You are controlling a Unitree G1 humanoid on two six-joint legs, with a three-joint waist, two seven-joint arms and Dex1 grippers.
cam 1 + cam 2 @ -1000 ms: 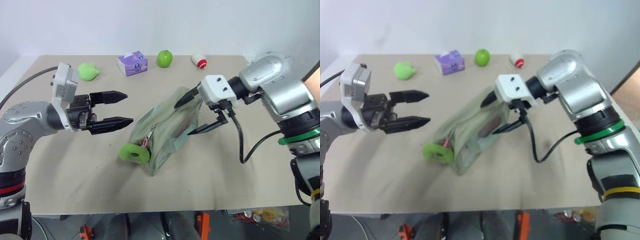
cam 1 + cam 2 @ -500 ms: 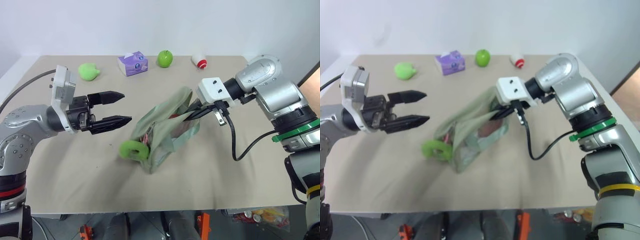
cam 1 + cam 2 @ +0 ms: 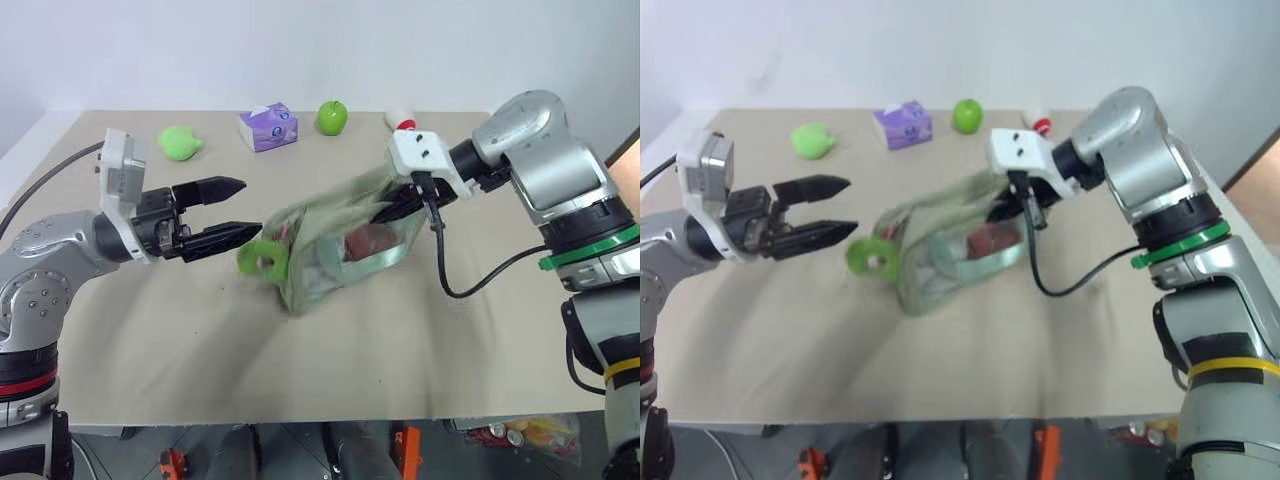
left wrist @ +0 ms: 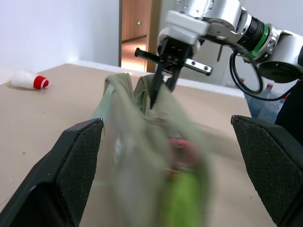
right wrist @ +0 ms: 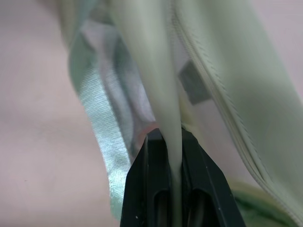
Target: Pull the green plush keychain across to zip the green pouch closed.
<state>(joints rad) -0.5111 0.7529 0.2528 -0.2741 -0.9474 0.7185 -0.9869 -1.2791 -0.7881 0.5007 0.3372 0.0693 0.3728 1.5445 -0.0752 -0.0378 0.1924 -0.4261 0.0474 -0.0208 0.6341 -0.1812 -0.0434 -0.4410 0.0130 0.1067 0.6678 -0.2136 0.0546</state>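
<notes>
The green pouch (image 3: 345,248) is seen on the worktop (image 3: 330,350), its far end pinched by a fold of its fabric in the fully closed right hand (image 3: 384,213). The long axis of the pouch runs from that grip toward the left hand (image 3: 240,208), whose fingers are spread wide and hold nothing. The green plush keychain (image 3: 262,260) hangs at the near-left end of the pouch, just beside the left fingertips. The left hand is judged much the nearer, and the pull is expected along the zipper toward the right hand.
</notes>
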